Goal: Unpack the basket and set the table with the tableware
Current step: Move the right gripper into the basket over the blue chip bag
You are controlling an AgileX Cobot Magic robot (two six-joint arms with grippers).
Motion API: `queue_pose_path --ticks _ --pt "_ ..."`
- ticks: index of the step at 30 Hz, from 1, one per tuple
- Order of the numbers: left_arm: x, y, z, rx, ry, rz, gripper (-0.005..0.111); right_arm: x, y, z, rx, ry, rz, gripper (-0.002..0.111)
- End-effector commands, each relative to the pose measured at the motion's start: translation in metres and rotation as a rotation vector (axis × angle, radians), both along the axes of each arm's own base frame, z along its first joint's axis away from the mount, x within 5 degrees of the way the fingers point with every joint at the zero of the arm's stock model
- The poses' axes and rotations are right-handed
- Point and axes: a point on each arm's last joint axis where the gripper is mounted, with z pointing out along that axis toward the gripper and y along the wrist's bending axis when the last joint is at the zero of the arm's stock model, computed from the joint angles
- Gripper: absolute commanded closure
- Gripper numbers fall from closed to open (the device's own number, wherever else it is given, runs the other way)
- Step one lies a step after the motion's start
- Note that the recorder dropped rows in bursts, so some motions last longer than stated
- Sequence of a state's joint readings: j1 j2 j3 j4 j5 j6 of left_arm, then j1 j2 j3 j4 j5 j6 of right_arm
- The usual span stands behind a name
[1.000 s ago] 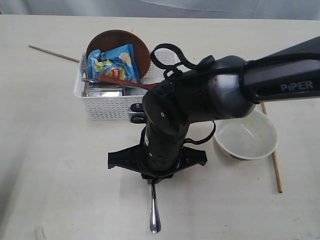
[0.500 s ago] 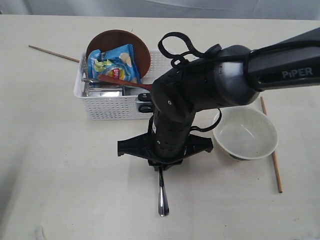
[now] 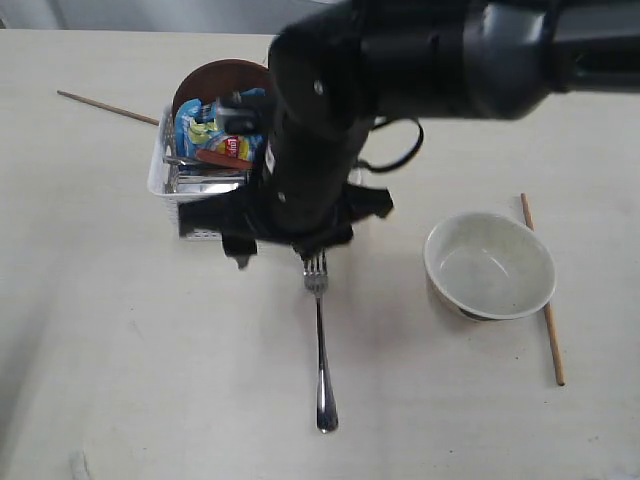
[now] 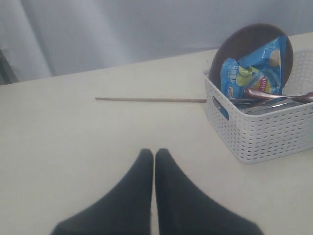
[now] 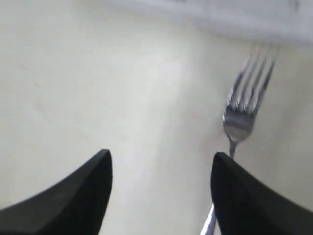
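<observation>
Right gripper [image 5: 161,156] now off fork [image 3: 320,340], arm [image 3: 330,120] across basket [image 4: 264,134]; bowl [image 3: 490,268] nearby.

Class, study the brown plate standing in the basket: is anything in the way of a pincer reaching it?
Yes. The blue snack bag stands directly in front of the brown plate inside the basket, covering much of the plate's face. Only the plate's upper rim and edges show above the bag.

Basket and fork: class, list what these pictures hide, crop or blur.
- basket: exterior view, the right arm covers much of it.
- fork: right wrist view, blurred; handle runs off the picture's edge.
- plate: left wrist view, snack bag hides its lower part.
</observation>
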State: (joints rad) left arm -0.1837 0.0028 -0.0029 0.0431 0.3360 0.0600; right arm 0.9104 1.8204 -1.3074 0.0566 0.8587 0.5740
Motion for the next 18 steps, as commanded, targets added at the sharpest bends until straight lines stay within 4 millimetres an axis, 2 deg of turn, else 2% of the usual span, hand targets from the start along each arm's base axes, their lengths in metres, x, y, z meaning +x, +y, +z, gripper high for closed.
queue_pose_path --ticks 1,3,6,11,18 --pt "0.000 0.000 0.000 -0.001 -0.006 0.008 0.105 0.020 0.010 0.051 0.019 -0.183 0.057 0.068" --pt "0.000 0.000 0.000 -0.001 -0.006 0.008 0.105 0.032 0.018 0.062 -0.008 -0.224 0.076 0.078" --pt "0.000 0.000 0.000 -0.001 -0.006 0.008 0.105 0.048 0.039 0.061 -0.050 -0.235 0.184 0.077" --pt "0.000 0.000 0.000 -0.001 -0.006 0.008 0.105 0.069 0.064 0.035 -0.164 -0.196 0.298 0.065" --pt "0.000 0.000 0.000 -0.001 -0.006 0.008 0.105 0.089 0.084 0.002 -0.231 -0.228 0.413 0.065"
